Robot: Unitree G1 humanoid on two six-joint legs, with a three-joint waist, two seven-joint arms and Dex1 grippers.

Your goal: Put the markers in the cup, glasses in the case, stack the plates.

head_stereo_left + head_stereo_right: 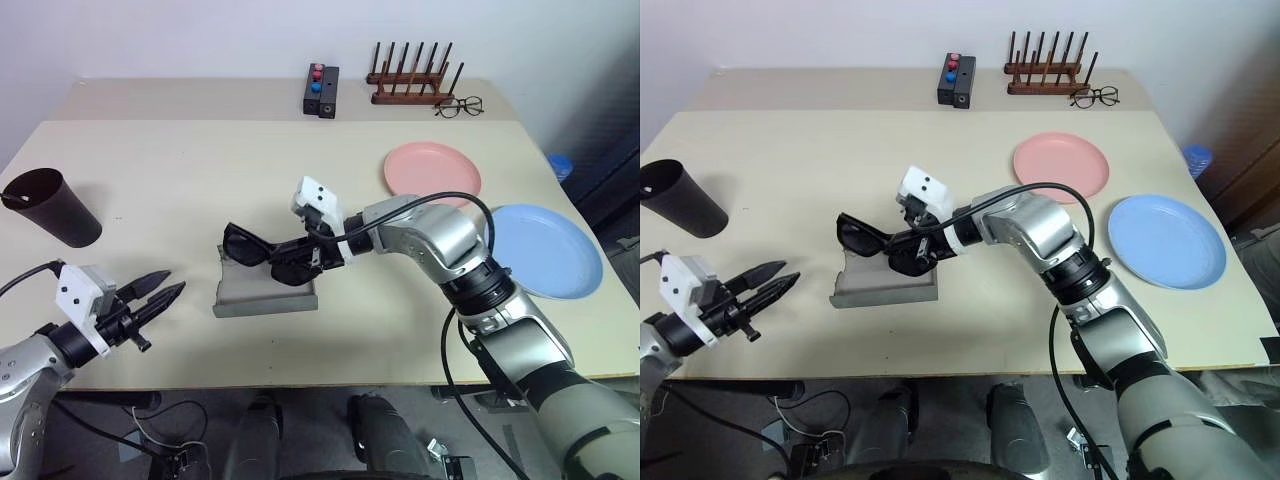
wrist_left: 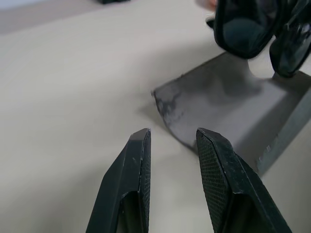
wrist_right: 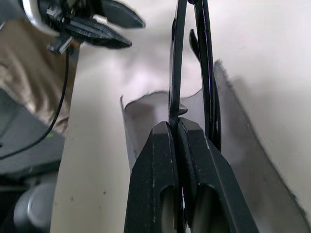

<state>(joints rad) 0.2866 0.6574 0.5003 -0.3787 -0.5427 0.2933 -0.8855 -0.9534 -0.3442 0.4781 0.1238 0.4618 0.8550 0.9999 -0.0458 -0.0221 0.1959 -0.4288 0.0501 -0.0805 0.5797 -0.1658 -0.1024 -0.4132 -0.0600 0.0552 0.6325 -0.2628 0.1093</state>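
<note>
My right gripper [image 1: 312,256] is shut on the black sunglasses, the glasses [image 1: 245,246], and holds them just above the open grey case [image 1: 250,292]. In the right wrist view its fingertips [image 3: 167,133] pinch the frame over the case's hollow [image 3: 146,114]. To the left of the case, low over the table, my left gripper [image 1: 168,288] is open and holds nothing; it points toward the case [image 2: 228,107]. The dark cup [image 1: 52,208] stands upright at the table's far left. A pink plate [image 1: 432,170] and a blue plate [image 1: 548,250] lie apart on the right. A marker's end shows at the mouth of the cup.
At the back of the table stand a small black box [image 1: 321,90] with red and blue buttons, a wooden peg rack [image 1: 415,78] and clear-lensed spectacles [image 1: 460,106]. Bare tabletop lies between the cup and the case.
</note>
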